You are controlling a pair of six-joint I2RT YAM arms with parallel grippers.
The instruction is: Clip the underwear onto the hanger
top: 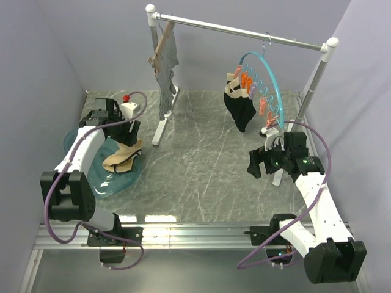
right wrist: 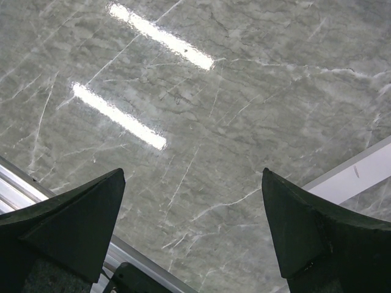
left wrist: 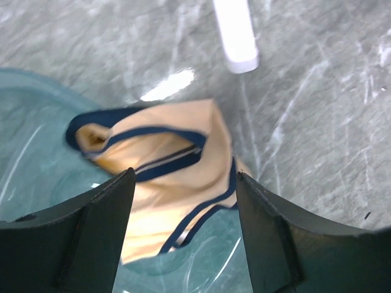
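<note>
**Desk:** What do we have underfoot here?

**Photo:** We have a grey, marble-veined table (top: 201, 174), glossy enough to throw back two bright strips of light beneath the right tool (right wrist: 193, 174). Pale lilac walls close it in on the left, the right and behind.

**Desk:** And where do we find the underwear?

**Photo:** We find the tan underwear (top: 124, 157), trimmed in dark blue, crumpled on a see-through teal tray (top: 116, 182) at the table's left side. The left tool (left wrist: 184, 177) hangs right over it with its jaws well apart. One finger stands on each side of the bunched cloth, which rests on the tray.

**Desk:** The other arm?

**Photo:** We see the right tool over bare table at the right, jaws spread wide, holding nothing.

**Desk:** The hanger?

**Photo:** We see the teal ring-shaped hanger (top: 273, 76) hooked on a metal rail (top: 244, 32) at the back right, well apart from the tan underwear. Orange, pink and purple clips crowd its rim, and black underwear (top: 240, 110) dangles from it. Further left on the rail, a grey striped garment (top: 166, 70) hangs from a wooden hanger (top: 162, 44).
</note>
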